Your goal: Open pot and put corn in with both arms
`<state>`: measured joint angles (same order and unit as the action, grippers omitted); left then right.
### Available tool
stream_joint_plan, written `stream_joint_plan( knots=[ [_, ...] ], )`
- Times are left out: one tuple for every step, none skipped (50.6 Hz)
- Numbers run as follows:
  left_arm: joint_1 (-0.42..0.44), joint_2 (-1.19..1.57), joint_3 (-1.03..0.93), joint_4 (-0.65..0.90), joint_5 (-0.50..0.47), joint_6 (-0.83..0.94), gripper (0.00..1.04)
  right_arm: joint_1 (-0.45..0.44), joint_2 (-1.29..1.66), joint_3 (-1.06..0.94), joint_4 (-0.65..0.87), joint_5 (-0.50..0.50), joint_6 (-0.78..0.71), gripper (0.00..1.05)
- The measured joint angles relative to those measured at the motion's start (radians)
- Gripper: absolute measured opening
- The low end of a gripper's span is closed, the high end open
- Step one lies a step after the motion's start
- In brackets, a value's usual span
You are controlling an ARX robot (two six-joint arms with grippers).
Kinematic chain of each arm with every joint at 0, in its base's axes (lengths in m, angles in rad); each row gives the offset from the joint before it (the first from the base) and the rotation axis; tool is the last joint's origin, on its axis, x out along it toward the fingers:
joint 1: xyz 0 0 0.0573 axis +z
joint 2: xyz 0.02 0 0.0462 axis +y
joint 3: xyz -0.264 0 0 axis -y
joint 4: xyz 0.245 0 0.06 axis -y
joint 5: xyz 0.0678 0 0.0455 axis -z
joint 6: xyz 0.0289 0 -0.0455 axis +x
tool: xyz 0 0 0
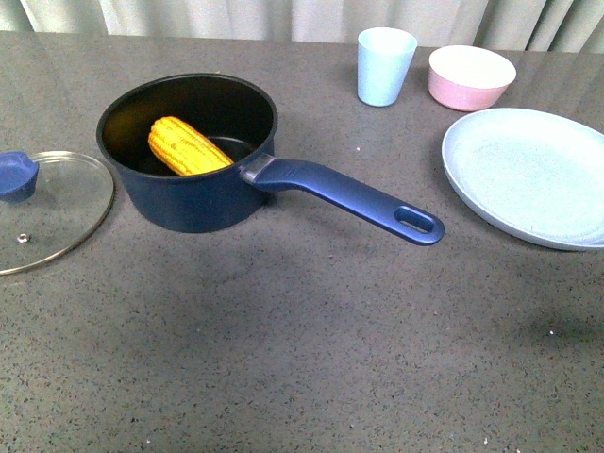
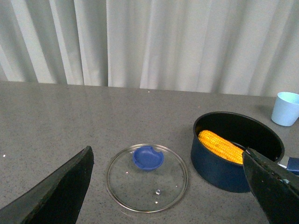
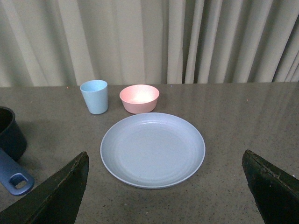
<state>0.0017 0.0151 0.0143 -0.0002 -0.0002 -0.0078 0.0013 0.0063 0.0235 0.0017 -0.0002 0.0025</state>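
— Three views are given; what is seen from the front?

— No arm is seen there. The pot (image 1: 189,156) stands uncovered toward the desk's far left corner, with the corn (image 1: 189,146) lying tilted inside against the wall. The glass lid (image 1: 52,212) lies flat at the left edge, just beside the pot. A cup (image 1: 385,64), a pink bowl (image 1: 471,76) and a plate (image 1: 528,175) are kept toward the far right.

— And from the left wrist?

— The left gripper (image 2: 173,186) is held spread wide above the desk (image 2: 56,121), with nothing between its fingers; the lid's blue knob (image 2: 148,157) is seen beyond them. The corn is again seen resting in the pot.

— From the right wrist?

— The right gripper (image 3: 163,186) is likewise parted wide and empty, raised over the plate; only the pot's edge and handle end (image 3: 14,179) are caught.

— How would these things handle?

— The corn is judged stiff, light and ridged, best taken across its middle. The pot is judged heavier and rigid, best held by its long handle. The lid is judged fragile and smooth, so the knob would be chosen. The task appears complete.
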Motion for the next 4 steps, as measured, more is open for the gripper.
stream_joint_plan(
  knots=[
    [0.0,0.0,0.0,0.0,0.0,0.0,0.96,0.0,0.0,0.0,0.0,0.0,0.0,0.96],
    [0.0,0.0,0.0,0.0,0.0,0.0,0.96,0.0,0.0,0.0,0.0,0.0,0.0,0.96],
    [0.0,0.0,0.0,0.0,0.0,0.0,0.96,0.0,0.0,0.0,0.0,0.0,0.0,0.96],
    [0.0,0.0,0.0,0.0,0.0,0.0,0.96,0.0,0.0,0.0,0.0,0.0,0.0,0.96]
  ],
)
